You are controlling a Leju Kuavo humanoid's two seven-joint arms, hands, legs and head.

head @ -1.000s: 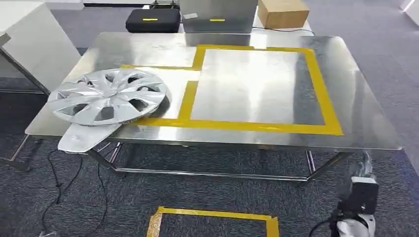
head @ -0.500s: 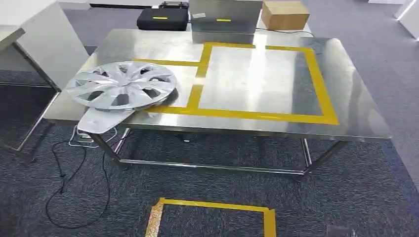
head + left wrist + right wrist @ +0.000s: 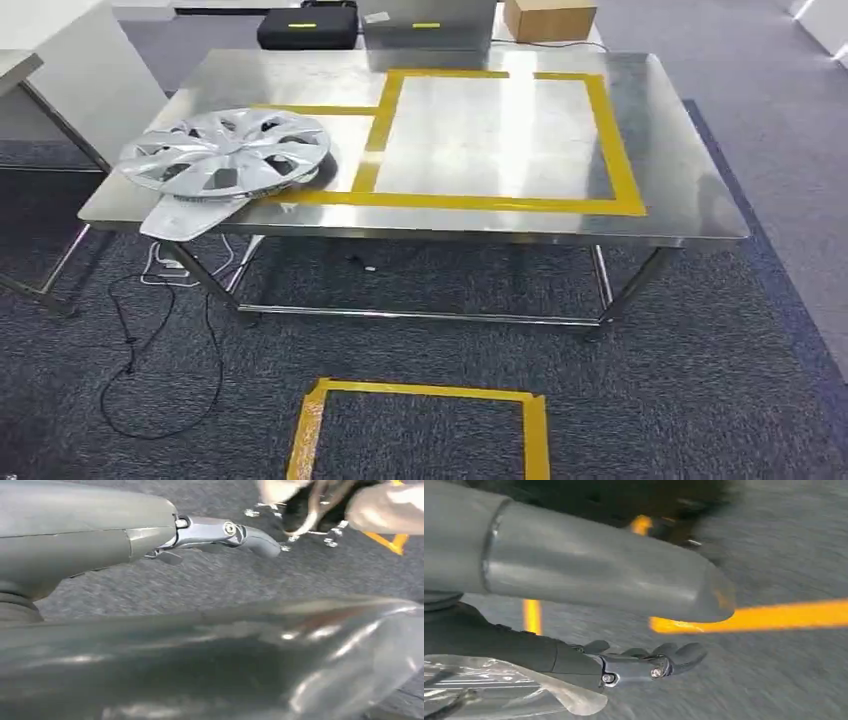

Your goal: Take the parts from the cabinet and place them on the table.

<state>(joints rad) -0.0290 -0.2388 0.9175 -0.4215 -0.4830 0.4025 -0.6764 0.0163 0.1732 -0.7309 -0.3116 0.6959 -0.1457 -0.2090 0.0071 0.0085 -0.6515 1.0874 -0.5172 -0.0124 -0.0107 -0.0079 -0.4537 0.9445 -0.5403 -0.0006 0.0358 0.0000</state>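
Note:
A silver hubcap (image 3: 225, 150) lies at the near left of the steel table (image 3: 660, 130). It rests on a flat silver part (image 3: 180, 220) that sticks out over the table's front edge. In the left wrist view my left hand (image 3: 150, 535) hangs over the grey carpet, thumb and fingers apart, with nothing in it. My right hand (image 3: 589, 580) also hangs above the carpet, fingers stretched out and empty. Blurred clear plastic (image 3: 250, 655) crosses the left wrist view close to the camera.
Yellow tape frames a large rectangle (image 3: 500, 200) on the table top. A second taped square (image 3: 420, 395) marks the carpet in front of me. A black case (image 3: 305, 28), a silver box (image 3: 430, 25) and a cardboard box (image 3: 550, 18) stand behind the table. A cable (image 3: 130, 340) trails at the left.
The whole picture has shifted: the table now looks smaller and farther off, so the camera has moved back. My right arm, seen at the lower right one second ago, has left the head view.

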